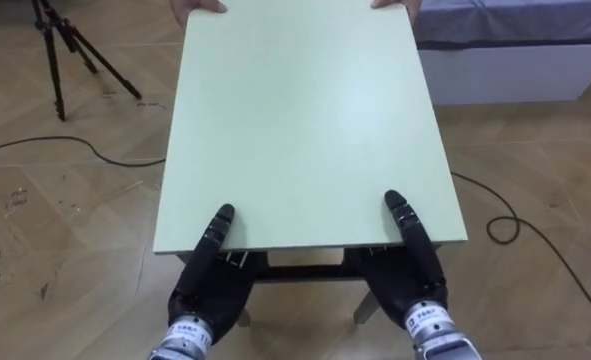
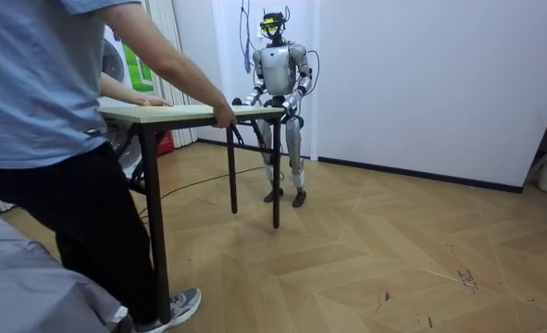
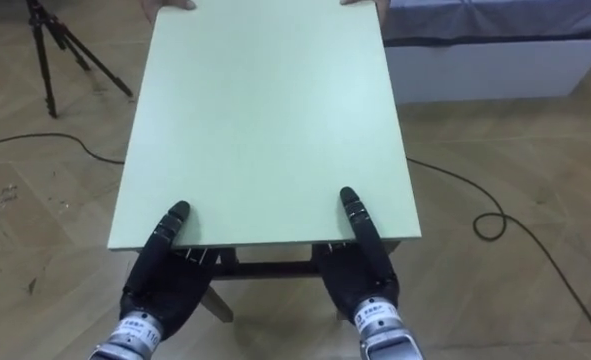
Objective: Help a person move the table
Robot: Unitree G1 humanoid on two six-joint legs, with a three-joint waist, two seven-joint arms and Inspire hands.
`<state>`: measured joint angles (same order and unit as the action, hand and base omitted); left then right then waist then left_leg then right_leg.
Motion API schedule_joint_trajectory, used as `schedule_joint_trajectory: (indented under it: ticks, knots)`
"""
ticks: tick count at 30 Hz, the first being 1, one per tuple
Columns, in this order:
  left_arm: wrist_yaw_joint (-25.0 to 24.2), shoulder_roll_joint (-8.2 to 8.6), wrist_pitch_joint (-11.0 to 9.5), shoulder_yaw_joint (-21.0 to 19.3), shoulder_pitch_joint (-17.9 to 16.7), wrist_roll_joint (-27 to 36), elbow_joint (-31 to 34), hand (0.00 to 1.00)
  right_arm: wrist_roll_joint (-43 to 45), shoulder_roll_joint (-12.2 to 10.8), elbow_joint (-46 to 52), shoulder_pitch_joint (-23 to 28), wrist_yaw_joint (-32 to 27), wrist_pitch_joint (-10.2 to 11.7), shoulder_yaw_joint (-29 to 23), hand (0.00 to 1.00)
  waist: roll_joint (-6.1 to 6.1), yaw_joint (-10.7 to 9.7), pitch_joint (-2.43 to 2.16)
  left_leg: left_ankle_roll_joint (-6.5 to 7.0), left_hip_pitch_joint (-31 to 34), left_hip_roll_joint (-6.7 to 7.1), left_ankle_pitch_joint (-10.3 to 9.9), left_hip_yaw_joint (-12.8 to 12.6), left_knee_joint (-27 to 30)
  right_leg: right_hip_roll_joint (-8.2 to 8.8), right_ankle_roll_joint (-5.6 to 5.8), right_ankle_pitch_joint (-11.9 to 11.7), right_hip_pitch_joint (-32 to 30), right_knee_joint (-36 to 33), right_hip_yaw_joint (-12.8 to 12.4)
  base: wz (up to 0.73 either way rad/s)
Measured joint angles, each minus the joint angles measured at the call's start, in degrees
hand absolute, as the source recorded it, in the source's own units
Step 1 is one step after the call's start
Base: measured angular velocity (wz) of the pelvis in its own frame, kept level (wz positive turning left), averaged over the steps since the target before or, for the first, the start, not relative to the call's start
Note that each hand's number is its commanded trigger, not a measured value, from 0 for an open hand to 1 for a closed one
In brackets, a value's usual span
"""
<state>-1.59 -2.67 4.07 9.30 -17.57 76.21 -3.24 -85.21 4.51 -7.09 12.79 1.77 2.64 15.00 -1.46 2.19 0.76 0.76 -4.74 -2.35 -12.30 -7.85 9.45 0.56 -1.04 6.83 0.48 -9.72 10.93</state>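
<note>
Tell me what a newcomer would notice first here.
The pale green table stands out, in the middle of the eye views, between the robot and a person. The robot's left hand and right hand are at its near edge, and the person holds the far end. A tripod stands upper left.

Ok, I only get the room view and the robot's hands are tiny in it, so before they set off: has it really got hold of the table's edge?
Observer: Yes. In the eye views the left hand and the right hand each lay a thumb on top of the table, palm below the near edge.
Operator: Anything on the floor beside it?
Observer: A black tripod stands off the table's far left corner.
</note>
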Motion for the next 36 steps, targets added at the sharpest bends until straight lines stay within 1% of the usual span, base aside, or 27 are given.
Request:
schedule_joint_trajectory:
  ticks: [5, 7, 10, 12, 16, 18, 19, 20, 21, 22, 23, 25, 26, 27, 28, 30, 31, 32, 33, 34, 35, 36]
  knots:
    - [-0.24, 0.65, 0.0, 0.19, -0.62, -0.14, 0.34, 1.0, 0.58, 0.22, 1.06, 0.55, 0.33, 0.19, -0.39, 1.0, 0.09, 0.4, -0.02, 0.0, 0.11, 0.12, 0.0, 0.0, -0.13, 0.1, 0.01, 0.0, -0.19, 0.06, 0.14, 0.0]
    - [-0.24, 0.65, 0.0, 0.48, -1.31, -0.16, 0.73, 1.0, 0.74, 0.3, 1.14, 0.98, 0.41, 0.33, -0.38, 1.0, 0.2, 0.45, -0.08, 0.0, 0.14, 0.09, 0.0, 0.0, -0.15, 0.11, 0.01, 0.0, -0.22, 0.06, 0.22, 0.0]
    - [-0.25, 0.64, -0.03, 0.79, -2.04, -0.29, 1.02, 1.0, 0.91, 0.25, 1.26, 1.93, 0.79, 0.69, -0.29, 1.0, 0.25, 1.12, -0.08, 0.0, 0.2, 0.03, 0.0, 0.07, -0.15, 0.04, 0.01, 0.0, -0.23, 0.05, 0.17, 0.0]
    - [-0.25, 0.42, -0.52, 1.44, -2.48, -0.41, 1.32, 1.0, 1.11, 0.24, 1.28, 2.64, 1.32, 1.5, 0.12, 1.0, 0.3, 1.16, -0.08, 0.0, 0.65, 0.02, 0.0, 0.18, -0.09, 0.07, 0.01, 0.01, -0.52, 0.04, 0.27, 0.07]
    - [-0.41, 0.02, -1.37, 2.22, -3.21, -0.71, 2.07, 1.0, 1.14, 0.22, 1.47, 3.33, 2.44, 1.72, 0.19, 1.0, 0.89, 1.18, -0.13, -0.01, 1.96, 0.11, 0.0, 0.18, 0.06, 0.2, 0.02, 0.01, -1.69, -0.04, 0.19, 0.02]
    - [-0.8, -0.18, -1.57, 2.7, -4.13, -0.75, 2.09, 1.0, 0.61, 0.28, 1.47, 4.33, 2.8, 1.71, 0.2, 1.0, 1.31, 1.25, -0.32, -0.02, 2.04, 0.1, -0.01, 0.18, 0.34, 0.02, 0.02, 0.01, -1.64, -0.09, 0.15, 0.0]
    - [-0.9, -0.2, -1.57, 2.75, -4.38, -0.75, 2.09, 1.0, 0.61, 0.29, 1.47, 4.51, 2.8, 1.71, 0.28, 1.0, 1.39, 1.21, -0.32, -0.02, 2.0, 0.1, -0.01, 0.11, 0.38, -0.04, 0.02, 0.01, -1.64, -0.12, 0.12, 0.0]
    - [-1.03, -0.33, -1.67, 3.01, -4.77, -0.73, 2.09, 1.0, 0.72, 0.44, 1.47, 4.83, 2.81, 2.17, 0.69, 1.0, 1.46, 1.23, -0.28, -0.03, 2.05, 0.08, -0.02, 0.08, 0.59, -0.14, 0.01, 0.01, -1.64, -0.19, 0.09, 0.0]
    - [-1.03, -0.38, -2.35, 3.53, -5.07, -0.76, 2.09, 1.0, 0.74, 0.56, 1.47, 5.15, 2.82, 3.05, 1.33, 1.0, 1.61, 1.25, -0.19, -0.1, 2.48, 0.03, -0.07, 0.14, 1.57, -0.11, -0.01, 0.02, -1.76, -0.51, 0.11, 0.0]
    - [-1.03, -0.39, -2.9, 3.84, -5.18, -0.85, 2.08, 1.0, 0.68, 0.6, 1.46, 5.2, 2.83, 3.41, 1.63, 1.0, 1.66, 1.27, -0.18, -0.23, 2.87, -0.05, -0.19, 0.14, 2.25, -0.11, -0.04, 0.04, -2.05, -0.94, 0.12, 0.0]
    - [-1.03, -0.64, -3.46, 4.28, -5.25, -0.78, 2.01, 1.0, 0.34, 0.69, 1.41, 5.38, 2.83, 3.72, 1.87, 1.0, 1.69, 1.26, -0.13, -0.57, 3.75, -0.28, -0.55, 0.14, 3.82, -0.24, -0.16, 0.1, -2.39, -1.35, 0.03, 0.0]
    - [-1.11, -1.01, -3.62, 4.78, -5.32, -0.37, 2.03, 1.0, -0.09, 0.95, 1.32, 5.62, 2.9, 3.68, 1.91, 1.0, 1.57, 1.51, -0.02, -0.98, 5.71, -1.06, -1.96, 0.25, 7.78, -0.74, -0.57, 0.33, -3.2, -2.48, -0.19, -0.05]
    - [-1.22, -1.18, -3.95, 5.29, -5.39, -0.13, 2.02, 1.0, -0.22, 0.92, 1.3, 5.76, 2.9, 3.69, 1.93, 1.0, 1.51, 1.51, 0.02, -1.57, 7.5, -1.47, -2.62, 0.35, 11.17, -1.01, -1.05, 0.69, -3.63, -3.34, -0.09, 0.04]
    - [-1.21, -1.55, -4.07, 5.58, -5.44, 0.05, 2.01, 1.0, -0.12, 0.98, 1.32, 5.98, 2.93, 3.69, 1.88, 1.0, 1.46, 1.4, 0.05, -1.74, 9.35, -2.06, -2.72, 0.84, 14.43, -1.33, -1.3, 0.82, -3.84, -3.6, -0.12, 0.1]
    - [-1.21, -1.59, -4.07, 5.64, -5.44, 0.14, 2.02, 1.0, -0.15, 1.0, 1.32, 5.98, 2.93, 3.66, 1.84, 1.0, 1.4, 1.39, 0.07, -2.01, 10.4, -2.11, -2.88, 1.15, 16.35, -1.54, -1.56, 0.98, -4.11, -3.88, -0.07, 0.08]
    - [-1.27, -2.13, -4.11, 5.81, -5.4, 0.47, 2.02, 1.0, -0.21, 1.16, 1.32, 5.95, 2.95, 3.6, 1.88, 1.0, 1.04, 1.48, 0.17, -2.26, 14.96, -3.41, -2.9, 2.5, 23.54, -2.63, -2.81, 1.67, -5.73, -5.01, 0.03, 0.06]
    - [-1.27, -2.32, -4.1, 5.88, -5.4, 0.69, 2.02, 1.0, -0.21, 1.34, 1.32, 5.97, 3.04, 3.55, 1.9, 1.0, 0.81, 1.43, 0.27, -2.47, 15.69, -3.89, -2.88, 2.8, 24.78, -2.78, -3.21, 1.88, -6.3, -5.09, 0.21, 0.07]
    - [-1.27, -2.67, -4.1, 6.14, -5.5, 0.9, 2.02, 1.0, -0.3, 1.66, 1.34, 6.08, 3.22, 3.46, 1.9, 1.0, 0.65, 1.51, 0.22, -3.23, 16.99, -4.45, -2.73, 3.15, 26.63, -2.85, -4.14, 2.47, -7.06, -5.51, 0.71, -0.05]
    - [-1.27, -2.48, -4.1, 6.43, -5.63, 1.69, 2.01, 1.0, -0.26, 2.1, 1.43, 6.05, 3.33, 3.42, 1.9, 1.0, 0.1, 1.9, 0.51, -3.75, 18.24, -5.46, -2.66, 3.19, 30.52, -2.86, -4.88, 2.62, -7.52, -6.22, 2.07, -0.15]
    - [-1.25, -2.47, -4.09, 6.63, -5.89, 1.97, 2.0, 1.0, -0.25, 2.46, 1.43, 6.08, 3.34, 3.41, 1.92, 1.0, -0.35, 2.15, 0.56, -3.76, 18.44, -6.22, -2.68, 3.17, 33.69, -3.14, -5.35, 2.6, -7.49, -6.63, 2.34, -0.25]
    - [-1.26, -2.42, -4.05, 6.78, -6.6, 2.29, 2.0, 1.0, -0.03, 2.87, 1.43, 6.18, 3.34, 3.12, 1.93, 1.0, -1.3, 2.04, 0.47, -3.92, 17.99, -7.5, -2.6, 3.18, 39.21, -3.61, -5.58, 2.64, -7.47, -7.43, 3.68, -0.1]
    - [-1.26, -2.42, -4.05, 6.8, -6.77, 2.46, 2.0, 1.0, 0.17, 2.93, 1.44, 6.19, 3.38, 3.1, 1.94, 1.0, -1.74, 1.3, 0.56, -4.64, 16.47, -8.02, -3.06, 3.47, 40.54, -3.83, -5.95, 2.76, -8.09, -8.44, 5.03, 0.03]
